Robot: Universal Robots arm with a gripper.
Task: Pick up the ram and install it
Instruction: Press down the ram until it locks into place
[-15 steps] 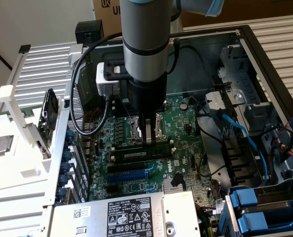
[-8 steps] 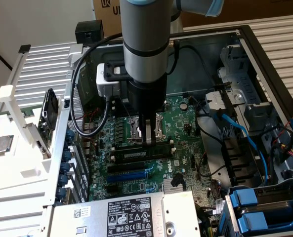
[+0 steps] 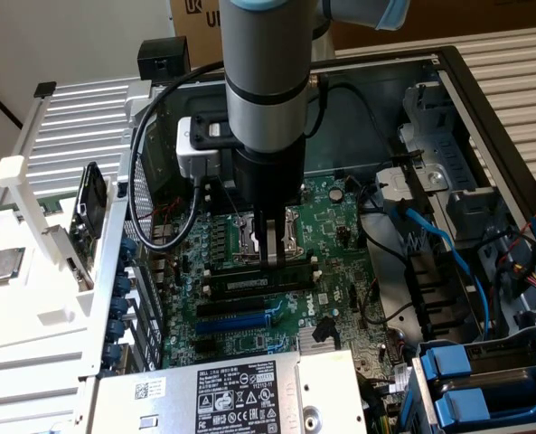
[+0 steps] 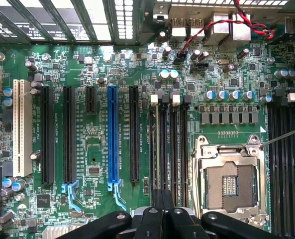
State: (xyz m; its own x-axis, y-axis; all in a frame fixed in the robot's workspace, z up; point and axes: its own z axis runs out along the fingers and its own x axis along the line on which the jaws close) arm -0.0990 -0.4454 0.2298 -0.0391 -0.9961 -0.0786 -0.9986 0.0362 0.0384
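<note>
— Two fingers of the gripper (image 3: 269,258) look pressed together, tips down on the ram (image 3: 240,284), which lies along its slot just beside the processor socket (image 3: 290,237)
— Install step, then; seating it likely calls for straight, even downward pressure

pincer (image 4: 163,211): black fingers close together at the frame's edge, over the RAM slots
ram (image 4: 157,144): a stick seems to stand in a slot among the RAM slots (image 4: 179,149), running in under the fingers
socket (image 4: 229,186): empty CPU socket, silver frame, just beside the RAM slots
blue slot (image 4: 112,139): long, between black slots (image 4: 67,134)
white slot (image 4: 20,129): beyond the black ones
red-black wires (image 4: 222,22): twisted, near the ports
motherboard (image 4: 95,159): green
</note>
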